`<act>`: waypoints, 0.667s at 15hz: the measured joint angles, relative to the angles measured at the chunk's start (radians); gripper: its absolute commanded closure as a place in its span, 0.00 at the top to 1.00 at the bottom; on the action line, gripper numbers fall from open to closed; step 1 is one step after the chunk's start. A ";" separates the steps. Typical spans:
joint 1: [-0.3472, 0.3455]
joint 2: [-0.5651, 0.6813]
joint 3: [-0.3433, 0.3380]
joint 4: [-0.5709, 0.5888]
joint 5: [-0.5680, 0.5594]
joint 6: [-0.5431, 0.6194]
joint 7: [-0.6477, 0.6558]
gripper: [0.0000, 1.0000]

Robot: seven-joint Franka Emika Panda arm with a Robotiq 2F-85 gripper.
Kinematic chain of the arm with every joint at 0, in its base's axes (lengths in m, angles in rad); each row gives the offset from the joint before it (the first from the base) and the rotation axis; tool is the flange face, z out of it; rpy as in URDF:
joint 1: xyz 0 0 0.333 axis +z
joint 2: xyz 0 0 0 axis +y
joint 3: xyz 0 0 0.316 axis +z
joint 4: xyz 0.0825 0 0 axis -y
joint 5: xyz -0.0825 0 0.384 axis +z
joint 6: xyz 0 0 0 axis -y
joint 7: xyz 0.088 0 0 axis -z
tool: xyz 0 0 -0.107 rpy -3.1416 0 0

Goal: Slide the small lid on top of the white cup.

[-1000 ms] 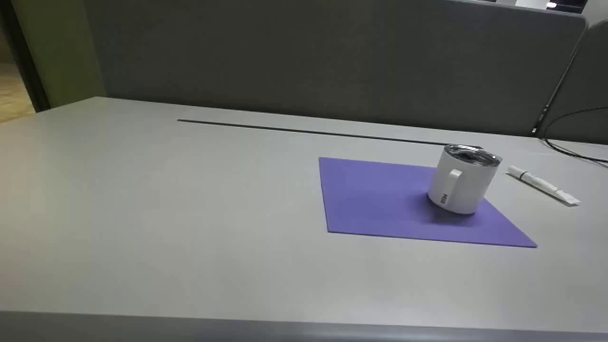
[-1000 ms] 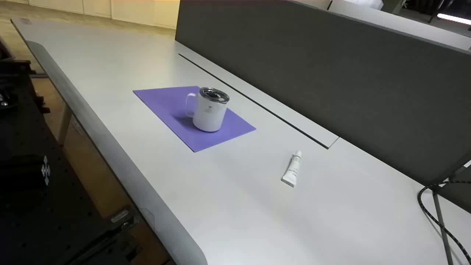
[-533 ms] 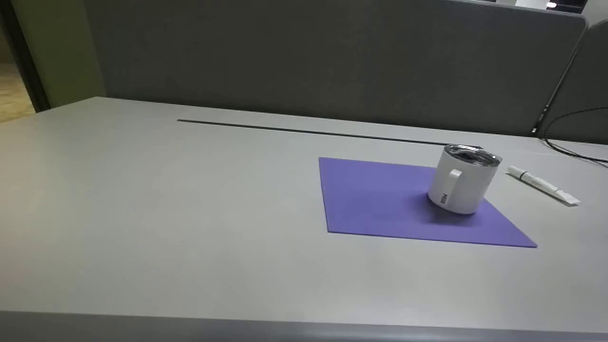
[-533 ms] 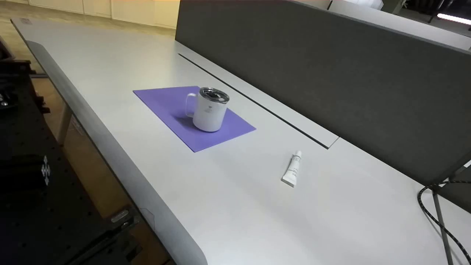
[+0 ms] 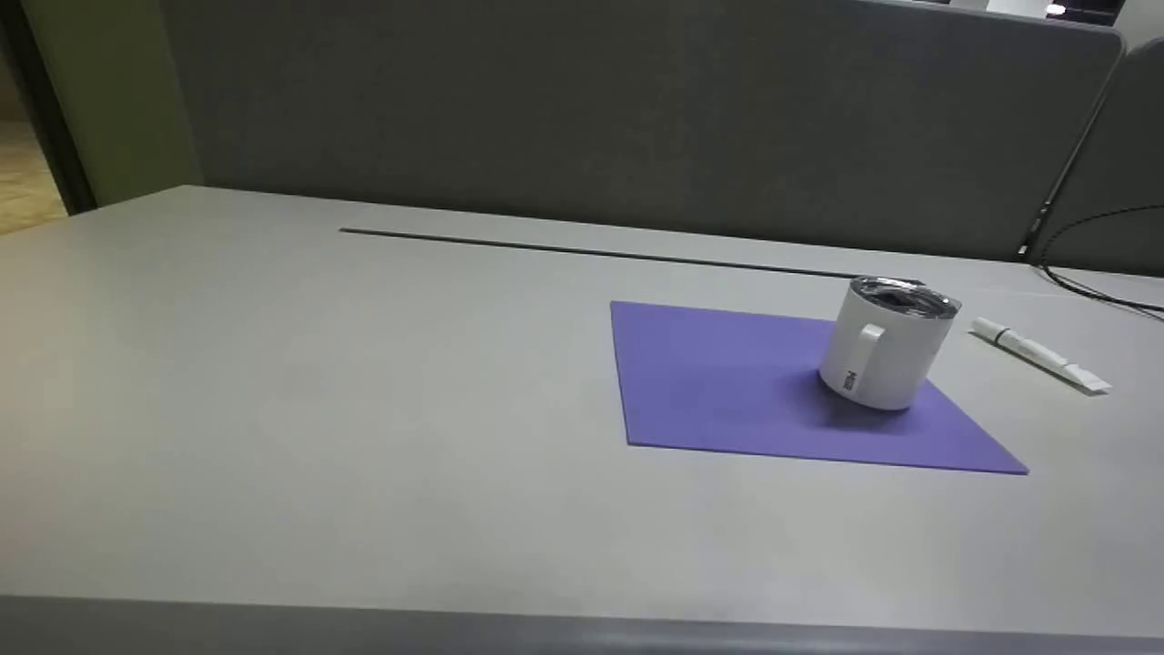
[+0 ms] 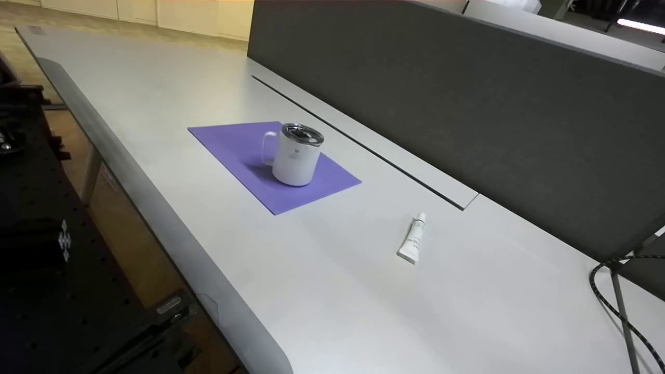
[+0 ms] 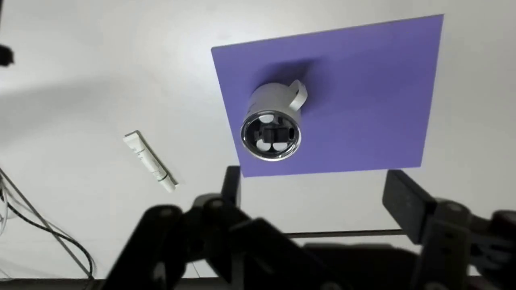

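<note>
The white cup [image 5: 884, 368] stands upright on the purple mat [image 5: 700, 377], and it shows in both exterior views [image 6: 294, 163]. The small lid [image 5: 905, 297], round and dark with a shiny paler rim, sits on the cup's mouth. In the wrist view the lid [image 7: 271, 135] shows a dark bar-like piece across its middle and pale patches around it. The cup's body [image 7: 269, 96] and handle also show there. My gripper [image 7: 314, 175] is open with nothing between its fingers. It is apart from the cup, which appears above and near the left finger. The gripper is outside both exterior views.
A small white tube [image 6: 413, 240] lies on the table beside the mat, also in the wrist view [image 7: 148, 160]. A dark partition [image 5: 591, 118] stands along the table's back, with a dark slot [image 5: 546, 248] before it. A black cable [image 6: 605, 293] lies at one end.
</note>
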 measured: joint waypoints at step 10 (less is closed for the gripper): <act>-0.151 0.439 -0.027 0.116 -0.198 0.345 -0.009 0.00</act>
